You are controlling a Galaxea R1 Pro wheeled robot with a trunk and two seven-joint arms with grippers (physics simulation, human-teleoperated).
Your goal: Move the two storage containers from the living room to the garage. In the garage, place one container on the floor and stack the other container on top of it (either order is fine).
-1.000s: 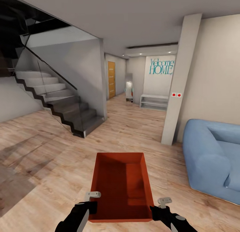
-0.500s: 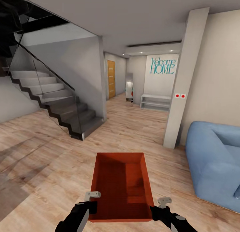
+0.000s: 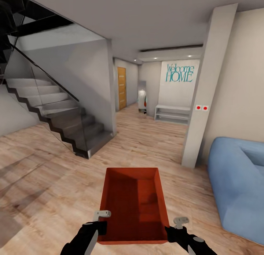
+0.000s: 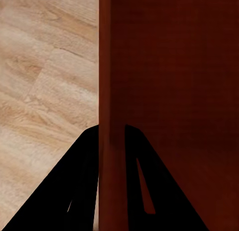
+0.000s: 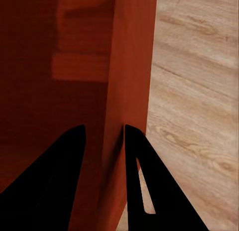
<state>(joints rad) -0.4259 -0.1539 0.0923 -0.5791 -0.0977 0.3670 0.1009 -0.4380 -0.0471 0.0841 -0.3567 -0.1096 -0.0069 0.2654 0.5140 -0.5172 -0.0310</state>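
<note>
L claw (image 3: 98, 225) pinching container (image 3: 134, 203) L wall | R claw (image 3: 172, 228) pinching R wall | both arms low, fwd

home, open living/hall area | wood plank floor (image 3: 47, 181) | staircase (image 3: 62, 115) w/ glass rail | blue sofa (image 3: 238, 189) | "Welcome HOME" wall lettering (image 3: 179, 73) | wooden door (image 3: 122, 87)

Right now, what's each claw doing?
Left claw: shut on the storage container's left wall.
Right claw: shut on the same container's right wall.
</note>
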